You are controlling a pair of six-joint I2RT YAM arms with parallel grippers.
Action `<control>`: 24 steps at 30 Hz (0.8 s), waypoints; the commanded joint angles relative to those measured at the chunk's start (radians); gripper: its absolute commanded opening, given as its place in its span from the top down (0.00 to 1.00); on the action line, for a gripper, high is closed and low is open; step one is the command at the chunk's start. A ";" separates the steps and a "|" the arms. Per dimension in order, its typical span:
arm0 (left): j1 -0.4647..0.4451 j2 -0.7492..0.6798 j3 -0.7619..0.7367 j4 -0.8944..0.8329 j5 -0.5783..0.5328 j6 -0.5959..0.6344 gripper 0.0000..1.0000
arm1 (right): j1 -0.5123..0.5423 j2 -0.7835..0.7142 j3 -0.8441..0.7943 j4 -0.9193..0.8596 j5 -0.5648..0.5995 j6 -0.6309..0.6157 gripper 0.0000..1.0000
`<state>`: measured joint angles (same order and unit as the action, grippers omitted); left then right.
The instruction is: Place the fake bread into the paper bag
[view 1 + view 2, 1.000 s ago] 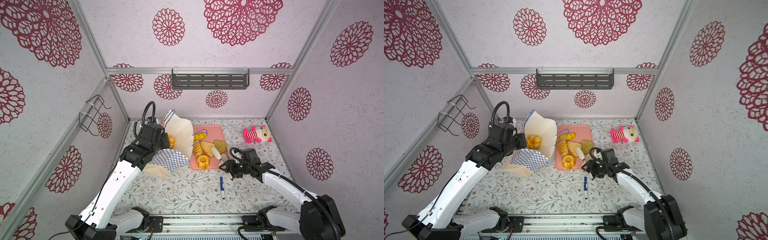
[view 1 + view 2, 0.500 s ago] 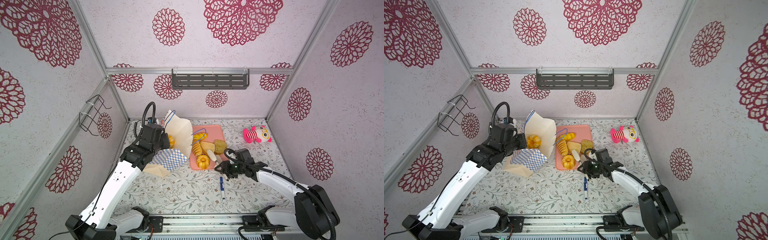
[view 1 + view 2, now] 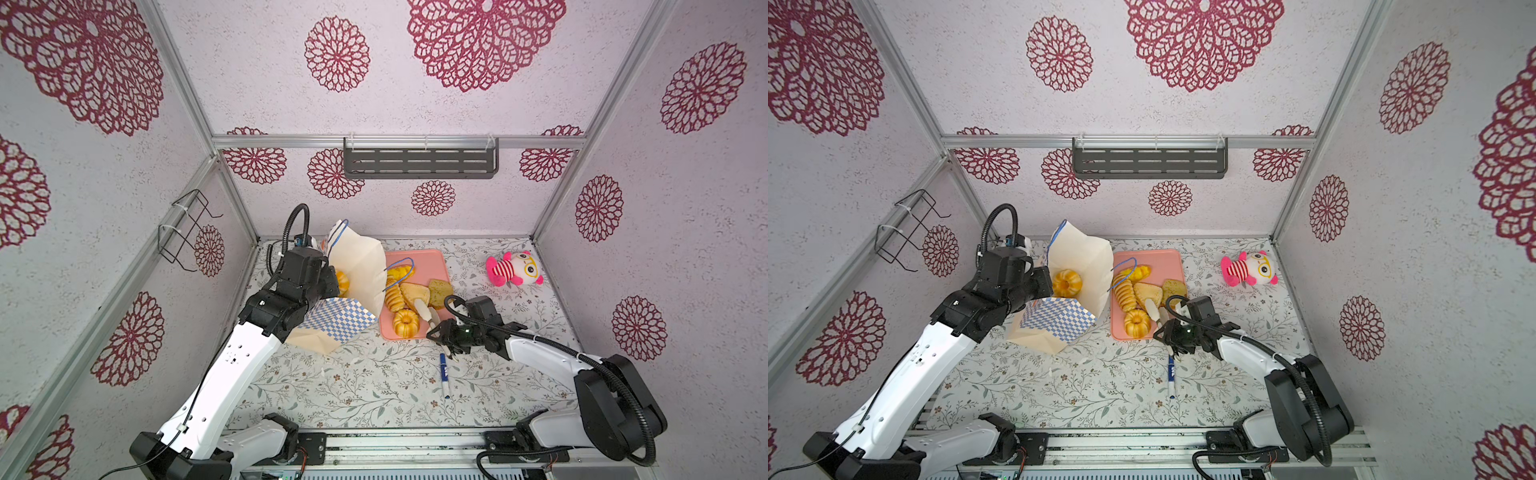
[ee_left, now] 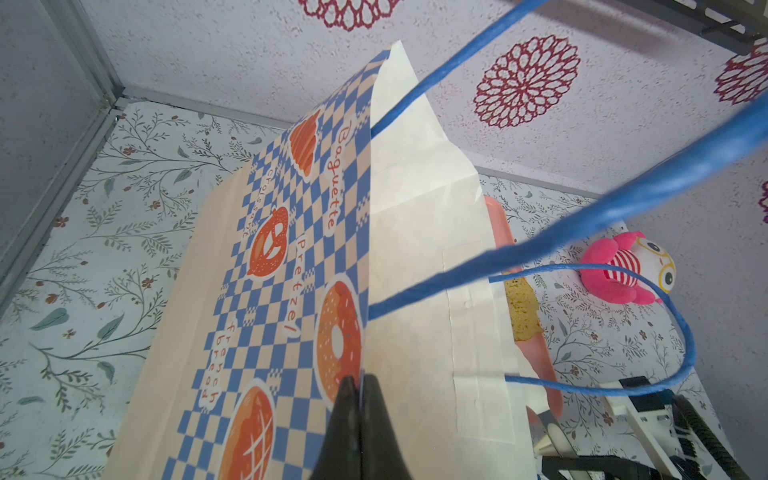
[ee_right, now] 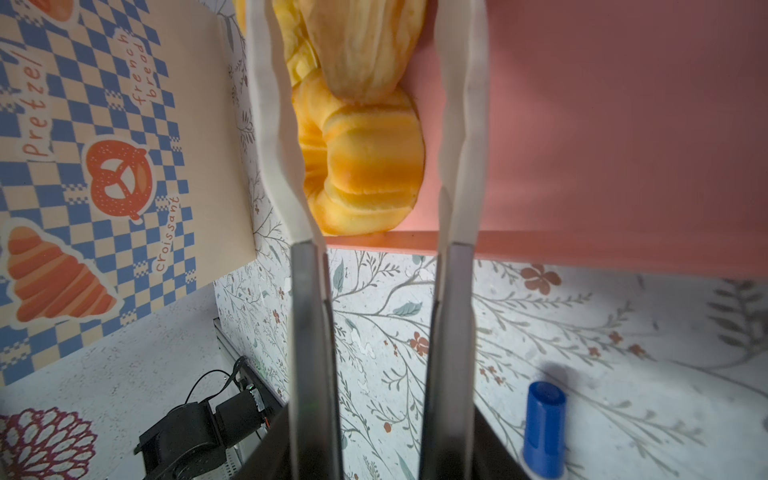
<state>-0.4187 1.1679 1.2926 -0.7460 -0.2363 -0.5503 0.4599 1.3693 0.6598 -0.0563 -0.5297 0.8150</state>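
Observation:
The paper bag [image 3: 357, 257] stands tilted left of the pink tray [image 3: 428, 262], its mouth open toward the tray. My left gripper [image 4: 358, 382] is shut on the bag's rim. One ring cake [image 3: 1066, 282] lies inside. On the tray are another ring cake [image 3: 405, 323], a ridged loaf [image 3: 394, 293], a triangular pie [image 3: 415, 293] and a brownish bun [image 3: 439, 289]. My right gripper [image 3: 433, 338] is open over the tray's front right part. In the right wrist view the ring cake [image 5: 361, 166] shows between its white fingers [image 5: 274, 124], with a gap on one side.
A blue marker [image 3: 444, 374] lies on the floral table in front of the tray, close by my right wrist. A pink striped plush toy [image 3: 513, 269] sits at the back right. A grey shelf [image 3: 419, 162] hangs on the back wall, a wire rack [image 3: 187, 230] on the left wall.
My right gripper has moved left onto the tray's front edge by the ring cake, and its fingers have narrowed. The left arm and the bag have not moved.

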 commanded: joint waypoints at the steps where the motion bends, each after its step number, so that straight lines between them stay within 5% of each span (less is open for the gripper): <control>1: 0.011 -0.023 -0.013 0.006 0.002 0.003 1.00 | 0.005 -0.005 0.033 0.058 -0.012 0.016 0.56; 24: 0.012 -0.020 -0.013 0.007 0.007 0.004 1.00 | 0.005 -0.153 0.101 -0.111 0.060 -0.036 0.79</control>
<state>-0.4160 1.1610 1.2865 -0.7464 -0.2321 -0.5503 0.4603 1.2751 0.6968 -0.1463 -0.4976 0.8303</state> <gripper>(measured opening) 0.042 0.262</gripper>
